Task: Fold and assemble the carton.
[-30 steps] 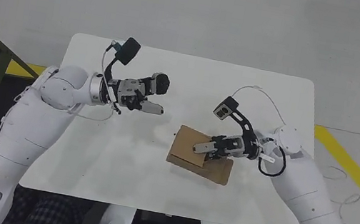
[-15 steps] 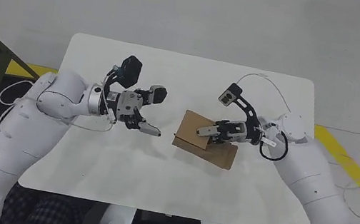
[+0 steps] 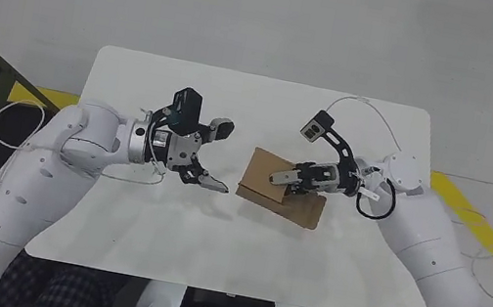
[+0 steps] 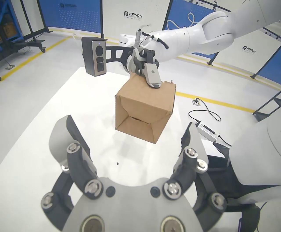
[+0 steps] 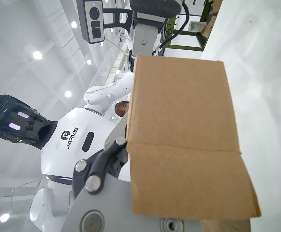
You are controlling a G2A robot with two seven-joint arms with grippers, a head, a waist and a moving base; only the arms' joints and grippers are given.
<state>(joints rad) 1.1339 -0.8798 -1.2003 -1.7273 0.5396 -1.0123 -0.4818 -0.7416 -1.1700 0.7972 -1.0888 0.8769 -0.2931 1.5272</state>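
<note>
Right gripper (image 3: 283,180) clamped on the upper wall of the brown carton (image 3: 260,188), carton tilted over the middle of the white table (image 3: 237,92), folded-in end facing the left gripper (image 3: 218,157), its fingers spread wide, near but not touching.

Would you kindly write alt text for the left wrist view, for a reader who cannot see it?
A brown carton, its folded-in end facing the camera, is held by its top panel in the right gripper over a white table. In the foreground the left gripper faces it, jaws wide open, not touching.
</note>
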